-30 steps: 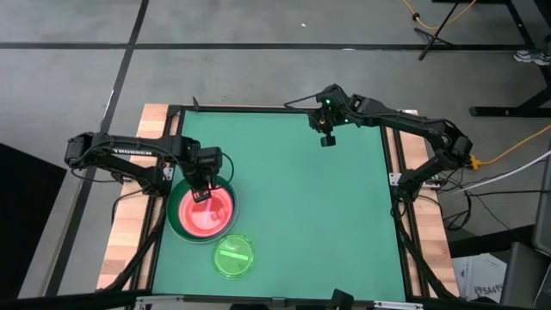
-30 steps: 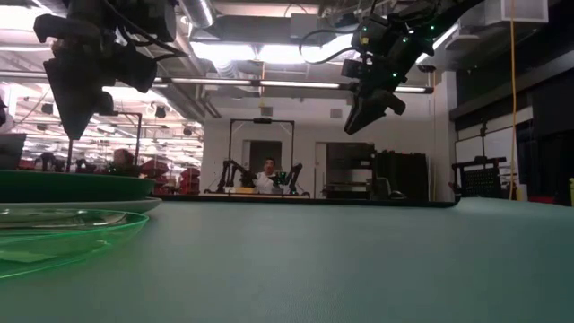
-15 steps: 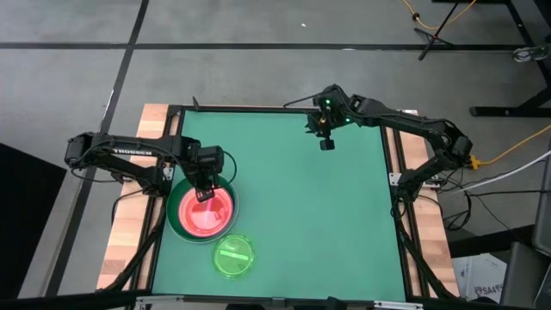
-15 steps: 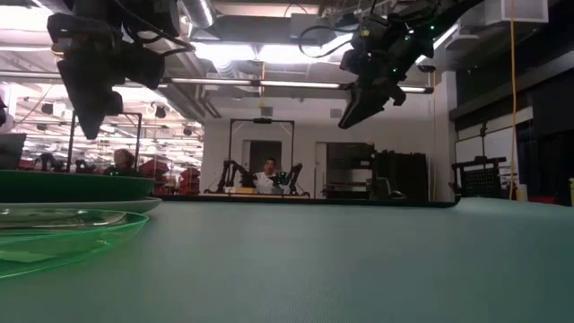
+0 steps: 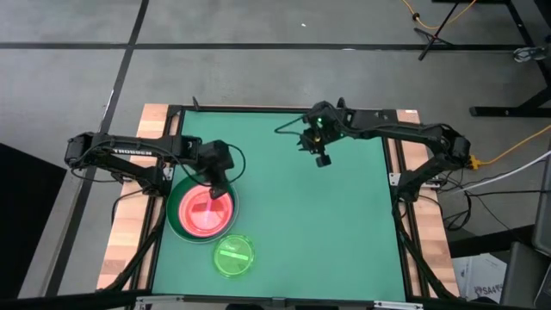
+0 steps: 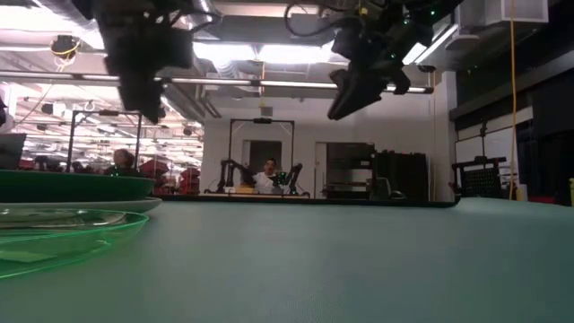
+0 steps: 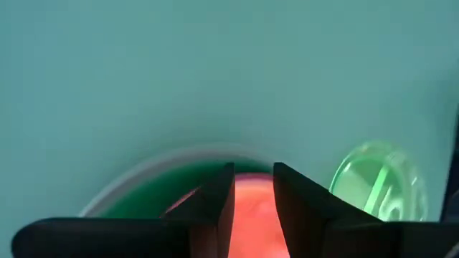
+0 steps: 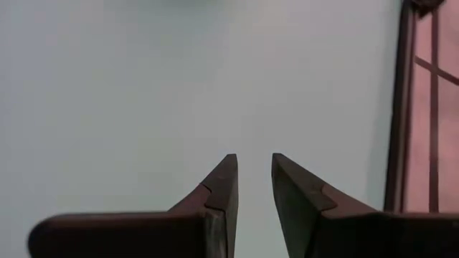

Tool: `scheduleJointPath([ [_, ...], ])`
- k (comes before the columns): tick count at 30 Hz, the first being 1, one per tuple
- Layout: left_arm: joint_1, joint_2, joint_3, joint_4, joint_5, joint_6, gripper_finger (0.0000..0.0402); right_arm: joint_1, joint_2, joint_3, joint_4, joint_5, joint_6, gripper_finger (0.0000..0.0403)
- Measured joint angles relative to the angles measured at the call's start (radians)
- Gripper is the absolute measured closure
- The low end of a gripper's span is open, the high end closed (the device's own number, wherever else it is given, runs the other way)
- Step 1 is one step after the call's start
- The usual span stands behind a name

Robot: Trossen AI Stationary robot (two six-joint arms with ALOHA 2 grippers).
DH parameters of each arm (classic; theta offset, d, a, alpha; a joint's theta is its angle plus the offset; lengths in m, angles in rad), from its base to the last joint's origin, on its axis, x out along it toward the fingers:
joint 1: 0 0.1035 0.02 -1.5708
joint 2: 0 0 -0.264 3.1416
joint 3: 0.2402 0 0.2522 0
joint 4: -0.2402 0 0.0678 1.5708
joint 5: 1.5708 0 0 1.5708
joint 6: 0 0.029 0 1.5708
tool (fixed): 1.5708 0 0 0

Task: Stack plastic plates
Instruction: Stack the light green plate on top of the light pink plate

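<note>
Plates sit under the left gripper [image 5: 216,190], which hangs with its fingers nearly closed and empty over the pink plate [image 5: 204,213] stacked in the dark green plate [image 5: 176,226]. Just beside that stack lies the lime-green plate [image 5: 233,256]. Well apart, the right gripper [image 5: 322,160] hovers, narrowly parted and empty, over the table [image 5: 344,224].

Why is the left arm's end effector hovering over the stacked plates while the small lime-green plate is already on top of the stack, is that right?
Not quite. The high view shows the small lime-green plate lying on the table beside the stack, not on it. The left end effector does hover above the stacked plates.
</note>
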Motion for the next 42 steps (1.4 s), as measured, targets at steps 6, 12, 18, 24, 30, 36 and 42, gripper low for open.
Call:
scheduleJointPath([
  [6, -0.026, 0.0, 0.0, 0.244, 0.0, -0.003, 0.0311, 0.065, 0.0, 0.0, 0.0, 0.0, 0.0, 0.0327],
  [12, -0.096, 0.037, 0.0, 0.496, -0.017, 0.06, 0.0311, 0.118, 0.0, 0.0, 0.0, 0.002, 0.0, 0.0327],
  [18, -0.19, 0.131, 0.001, 0.647, -0.049, 0.082, 0.0311, 0.158, 0.0, 0.0, 0.005, 0.002, 0.0, 0.0327],
  [24, -0.28, 0.257, 0.001, 0.739, -0.057, 0.082, 0.0311, 0.175, 0.0, 0.0, 0.007, 0.001, 0.0, 0.0327],
  [30, -0.38, 0.375, 0.0, 0.746, -0.05, 0.076, 0.0312, 0.175, 0.0, 0.0, 0.008, 0.0, 0.0, 0.0327],
  [36, -0.438, 0.437, 0.036, 0.704, -0.05, 0.048, 0.0312, 0.175, 0.0, 0.0, 0.008, 0.0, 0.0, 0.0327],
  [42, -0.474, 0.48, 0.15, 0.533, -0.051, 0.054, 0.0312, 0.174, 0.0, 0.0, 0.008, 0.0, 0.0, 0.0327],
])
